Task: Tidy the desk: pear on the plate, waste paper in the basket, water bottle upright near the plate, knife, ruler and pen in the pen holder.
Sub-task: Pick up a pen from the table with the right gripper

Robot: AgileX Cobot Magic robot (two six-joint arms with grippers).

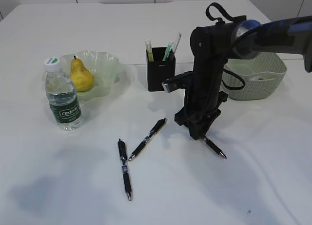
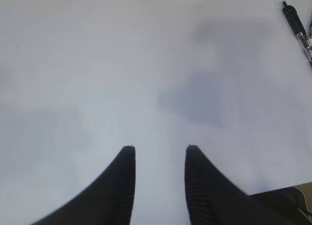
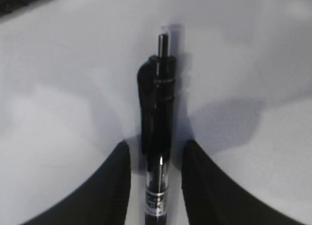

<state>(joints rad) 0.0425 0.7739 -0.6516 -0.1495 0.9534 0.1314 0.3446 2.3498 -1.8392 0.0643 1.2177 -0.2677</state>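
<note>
Right gripper (image 3: 156,156) jaws straddle a pen (image 3: 158,112) on the tabletop (image 1: 253,176), at 5 o'clock from the pen holder (image 1: 160,74), not visibly clamped. Off-centre closing could roll it away. Left gripper (image 2: 158,154) jaws apart, empty.

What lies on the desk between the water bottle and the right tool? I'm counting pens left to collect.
Two black pens: one nearer the water bottle, one angled toward the right tool. The exterior view shows this.
</note>
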